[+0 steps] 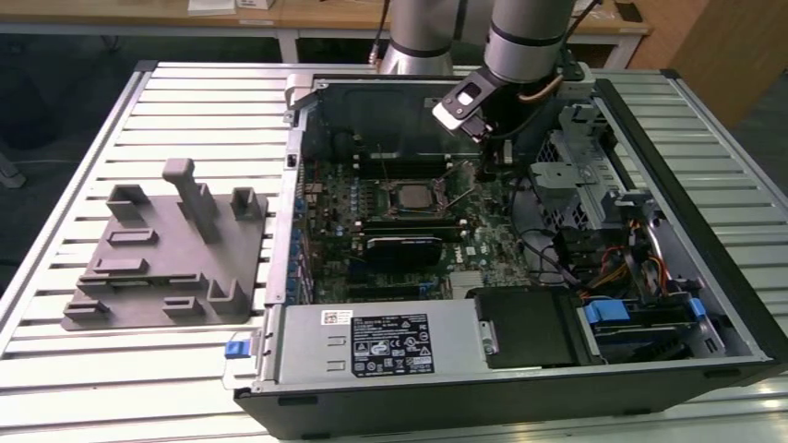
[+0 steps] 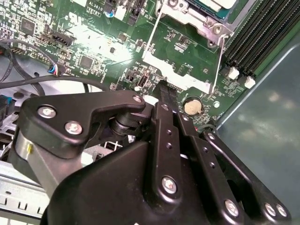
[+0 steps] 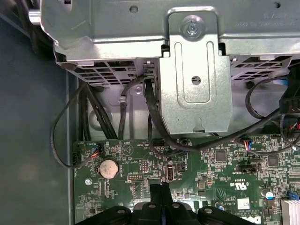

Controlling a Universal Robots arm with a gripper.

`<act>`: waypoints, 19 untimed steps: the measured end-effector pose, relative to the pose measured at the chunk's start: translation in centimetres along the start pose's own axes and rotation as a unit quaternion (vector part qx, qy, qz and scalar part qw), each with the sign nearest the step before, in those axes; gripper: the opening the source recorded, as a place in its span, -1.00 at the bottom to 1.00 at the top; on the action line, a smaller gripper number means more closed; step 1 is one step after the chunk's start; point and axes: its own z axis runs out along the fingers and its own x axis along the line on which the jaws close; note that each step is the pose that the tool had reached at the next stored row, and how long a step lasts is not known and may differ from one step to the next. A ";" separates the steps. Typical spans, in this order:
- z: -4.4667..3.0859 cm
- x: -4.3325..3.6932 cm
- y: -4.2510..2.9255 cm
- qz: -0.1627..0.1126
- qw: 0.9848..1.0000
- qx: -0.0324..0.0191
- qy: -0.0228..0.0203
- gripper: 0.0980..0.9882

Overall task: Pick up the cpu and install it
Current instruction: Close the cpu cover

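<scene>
— Where does your tool stand?

— My tool (image 3: 161, 188) hangs low over the motherboard (image 3: 140, 159), close to the board's edge beneath the drive cage (image 3: 194, 79). Its fingers are drawn together with nothing between them.

— What lies nearest to it?

— The coin cell (image 3: 108, 167), just beside the tips. Beyond that, black cables (image 3: 152, 112) loop down from the cage onto the board's edge.

— And the cpu?

— Further in, about the middle of the board. The cpu (image 1: 412, 195) lies in its socket, well clear of my tool. The wire lever (image 2: 221, 61) next to it may be unlatched, but I cannot be sure from this angle.

— What could go wrong from here?

— I am very low among small parts. A sideways drift could scrape the coin cell or catch a cable and drag it. If that lever is loose, a knock to the socket could shift the chip on its contacts.

— Anything beyond the case?

— The grey holder block (image 1: 161, 268) sits on the counter (image 1: 197, 111), toward its edge at the exterior view's left, apart from the case (image 1: 493, 411).
</scene>
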 end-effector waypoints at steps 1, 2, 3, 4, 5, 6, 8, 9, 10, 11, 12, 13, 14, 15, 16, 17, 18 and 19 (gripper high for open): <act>0.00 0.00 0.00 0.000 1.000 0.000 0.000 -0.98; 0.00 0.00 0.00 0.000 1.000 0.000 0.000 -0.98; 0.01 0.00 -0.06 0.000 1.000 0.000 0.000 -0.98; 0.01 -0.01 -0.16 0.000 1.000 0.000 0.000 -0.98; 0.00 -0.01 -0.30 0.000 1.000 0.000 0.000 -0.98; -0.01 -0.02 -0.49 0.000 1.000 0.000 0.000 -0.98; -0.02 -0.05 -0.93 0.000 1.000 0.000 0.000 -0.98; -0.03 -0.07 -1.17 0.000 1.000 0.000 0.000 -0.98; -0.04 -0.08 -1.42 0.000 1.000 0.000 0.000 -0.98; -0.05 -0.10 -1.70 0.000 1.000 0.000 0.000 -0.98; -0.07 -0.12 -2.00 0.000 1.000 0.000 0.000 -0.98; -0.08 -0.14 -2.31 0.000 1.000 0.000 0.000 -0.98; -0.09 -0.16 -2.64 0.000 1.000 0.000 0.000 -0.98; -0.11 -0.18 -2.97 0.000 1.000 0.000 0.000 -0.98; -0.12 -0.20 -3.32 0.000 1.000 0.000 0.000 -0.98; -0.13 -0.22 -3.66 0.000 1.000 0.000 0.000 -0.98; -0.14 -0.24 -4.01 0.000 1.000 0.000 0.000 -0.98; -0.15 -0.27 -4.38 0.000 1.000 0.000 0.000 -0.98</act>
